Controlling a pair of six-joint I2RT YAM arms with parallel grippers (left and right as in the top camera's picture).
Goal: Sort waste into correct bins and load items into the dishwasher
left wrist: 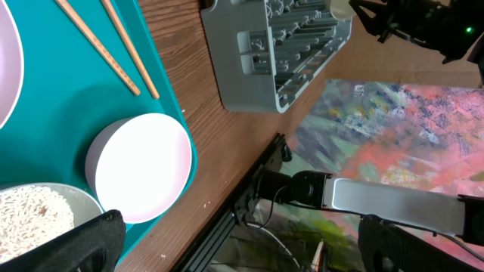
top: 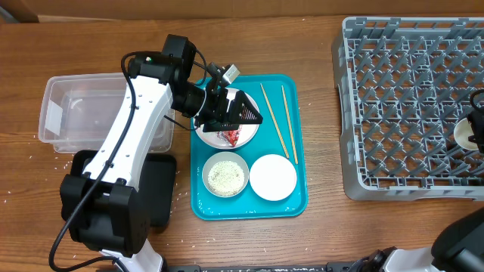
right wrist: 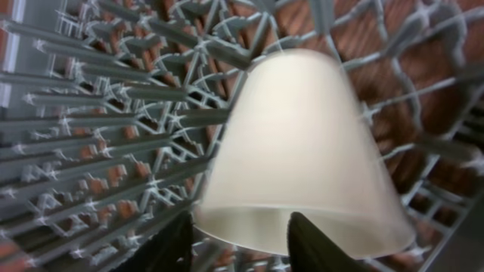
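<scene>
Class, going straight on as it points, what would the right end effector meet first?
The small white cup, close ahead; beyond it, probably the pegs of the grey plastic dish rack, though depth is unclear.

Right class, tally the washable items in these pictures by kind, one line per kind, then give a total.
Plate: 1
Bowls: 2
Cup: 1
Chopsticks: 2
Total: 6
</scene>
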